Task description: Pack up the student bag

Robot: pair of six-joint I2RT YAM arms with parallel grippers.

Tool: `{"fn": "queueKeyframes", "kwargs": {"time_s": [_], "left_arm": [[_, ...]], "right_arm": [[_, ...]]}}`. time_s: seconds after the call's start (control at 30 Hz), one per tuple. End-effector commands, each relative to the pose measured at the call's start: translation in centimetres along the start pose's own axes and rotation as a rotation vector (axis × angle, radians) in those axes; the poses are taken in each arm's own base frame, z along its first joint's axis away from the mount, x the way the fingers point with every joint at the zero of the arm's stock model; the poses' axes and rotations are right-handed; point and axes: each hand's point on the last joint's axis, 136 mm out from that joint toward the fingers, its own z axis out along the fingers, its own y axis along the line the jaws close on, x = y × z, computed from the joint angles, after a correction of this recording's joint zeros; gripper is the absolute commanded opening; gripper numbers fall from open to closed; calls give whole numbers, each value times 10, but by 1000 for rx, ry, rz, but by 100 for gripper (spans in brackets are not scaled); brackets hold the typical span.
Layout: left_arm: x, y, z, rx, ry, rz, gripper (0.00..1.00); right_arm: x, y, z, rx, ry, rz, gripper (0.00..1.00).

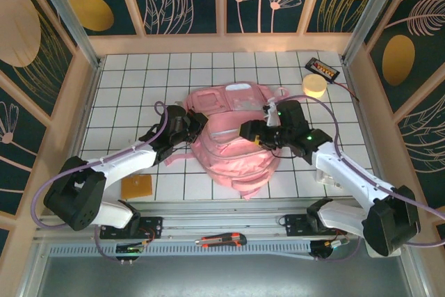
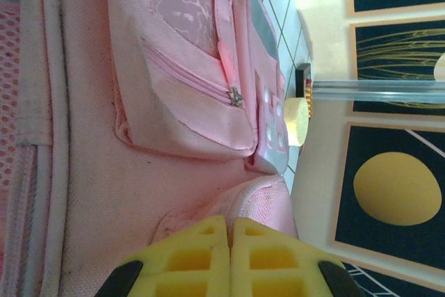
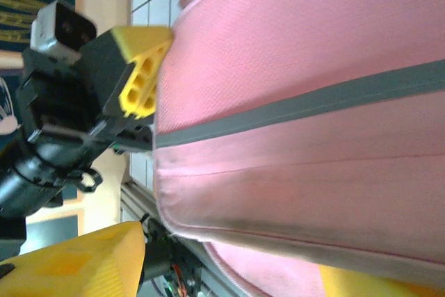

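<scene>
White-tiled bench (image 1: 132, 78), walled by dark floral panels (image 1: 188, 12): the pink student bag (image 1: 226, 154) lies at centre between both arms. Left jaws are closed at its left edge; right jaws stand apart, straddling its fabric on the right.

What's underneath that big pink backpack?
The pink backpack lies on the white gridded tabletop, which shows all around it. Anything directly beneath is covered by the fabric.

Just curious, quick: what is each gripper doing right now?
Left gripper: closed, against the bag; grip unclear.
Right gripper: open, straddling the bag.
</scene>
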Motion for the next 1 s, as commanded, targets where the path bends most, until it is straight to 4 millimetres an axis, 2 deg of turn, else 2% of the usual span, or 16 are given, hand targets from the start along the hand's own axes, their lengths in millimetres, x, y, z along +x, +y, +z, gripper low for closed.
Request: {"fn": "queueKeyframes", "kwargs": {"time_s": [0.0, 0.17, 0.23, 0.3, 0.43, 0.47, 0.5, 0.53, 0.57, 0.6, 0.63, 0.7, 0.8, 0.97], "left_arm": [[6, -31, -7, 109, 40, 52, 0], [9, -37, -5, 106, 67, 98, 0], [12, -40, -3, 107, 85, 122, 0], [13, -45, -1, 105, 100, 162, 0], [13, -55, 2, 77, 136, 325, 0], [12, -56, 0, 60, 142, 378, 3], [9, -58, -2, 50, 140, 419, 15], [7, -59, -6, 38, 141, 469, 30], [4, -56, -12, 17, 139, 519, 40], [1, -68, -19, 24, 124, 575, 46], [-1, -71, -26, 9, 112, 635, 50], [-5, -71, -41, -26, 100, 711, 53], [3, -64, -56, -47, 144, 768, 53], [37, -46, -63, -73, 267, 796, 50]], "right_arm": [[-16, -13, -5, 41, -75, 45, 66], [-46, -5, -2, 33, -164, 52, 65], [-57, 4, -2, 0, -201, 62, 59], [-64, 12, -1, -31, -222, 64, 48], [-71, 22, 0, -39, -254, 65, 17], [-74, 25, -1, -43, -267, 69, 6], [-75, 28, -2, -47, -273, 72, 0], [-77, 33, -2, -54, -282, 72, 0], [-78, 37, -3, -54, -294, 75, 0], [-80, 41, -4, -52, -305, 79, 0], [-83, 45, -5, -52, -320, 86, 0], [-84, 55, -5, -46, -344, 96, 0], [-91, 66, -6, -40, -385, 114, 0], [-102, 86, 0, -19, -411, 109, 0]]}}
